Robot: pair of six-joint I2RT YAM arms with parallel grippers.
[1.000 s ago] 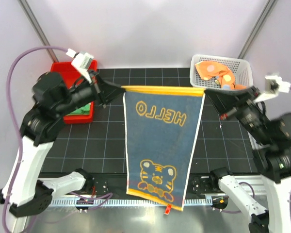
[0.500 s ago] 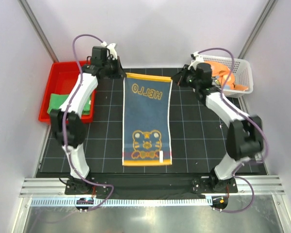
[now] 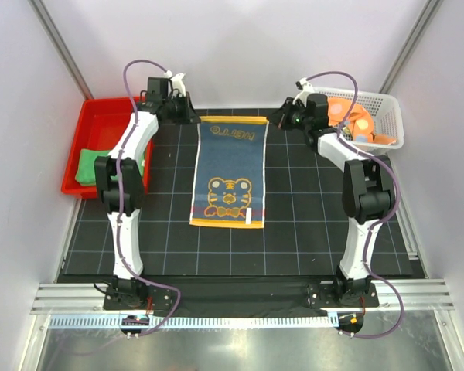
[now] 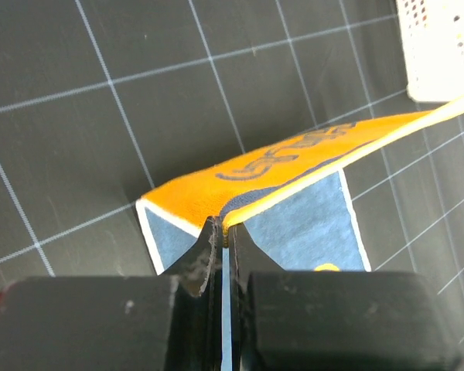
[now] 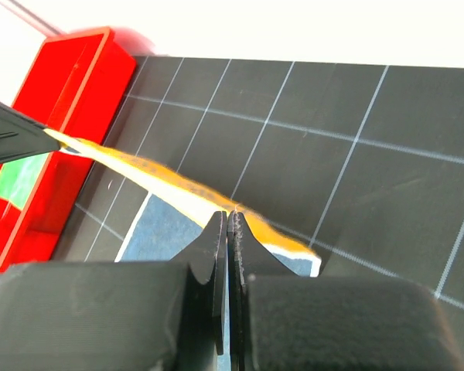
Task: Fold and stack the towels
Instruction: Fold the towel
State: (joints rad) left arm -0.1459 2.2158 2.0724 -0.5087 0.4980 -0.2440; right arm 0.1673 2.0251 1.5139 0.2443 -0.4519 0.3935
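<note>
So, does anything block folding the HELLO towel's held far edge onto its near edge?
Nothing visible does. Left gripper and right gripper pinch the HELLO towel's far corners; the red tray and white basket stand off to the sides.

Bare mat [image 3: 317, 209] flanks HELLO towel [image 3: 228, 174] — red tray [image 3: 107, 127] left, basket [image 3: 392, 124] right.

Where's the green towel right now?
In the top view, the green towel lies inside the red tray at far left, just left of the left arm.
</note>
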